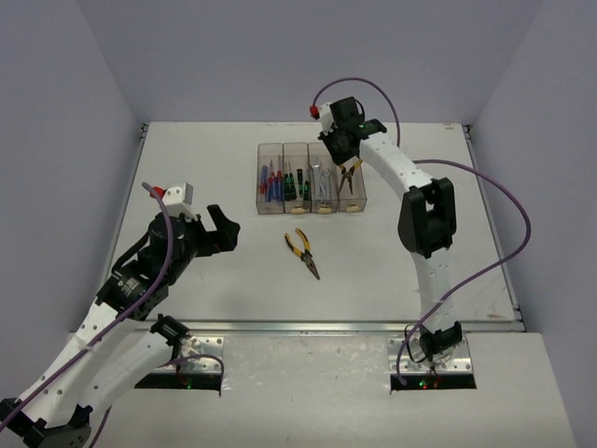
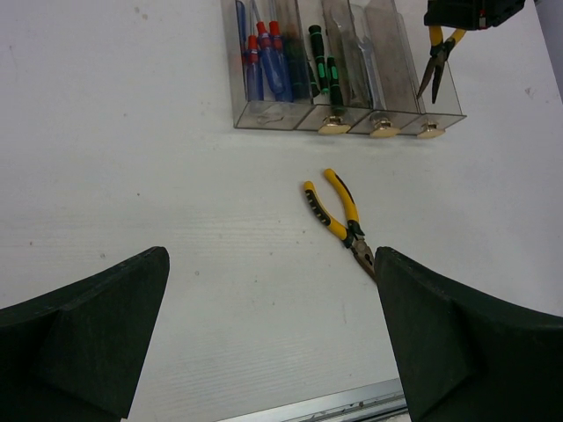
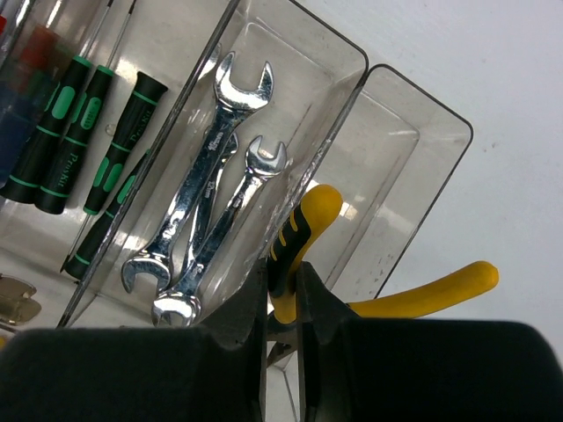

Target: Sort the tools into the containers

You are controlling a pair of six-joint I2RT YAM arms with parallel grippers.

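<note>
Four joined clear bins (image 1: 353, 203) stand mid-table. They hold blue/red screwdrivers (image 1: 270, 179), green/black screwdrivers (image 1: 295, 182) and silver wrenches (image 1: 323, 182). My right gripper (image 1: 340, 149) is shut on one handle of yellow-and-black pliers (image 3: 308, 220), held at the rightmost bin (image 3: 422, 176) with their nose (image 2: 437, 61) pointing down into it. The other handle sticks out sideways. A second pair of pliers (image 1: 302, 252) lies on the table in front of the bins; it also shows in the left wrist view (image 2: 339, 215). My left gripper (image 2: 271, 264) is open and empty, left of those pliers.
In the right wrist view the wrenches (image 3: 215, 176) lie in the bin next to the held pliers, and the green/black screwdrivers (image 3: 79, 149) one bin further. A metal strip (image 1: 308, 327) runs along the table's near edge. Walls enclose the table's sides and back.
</note>
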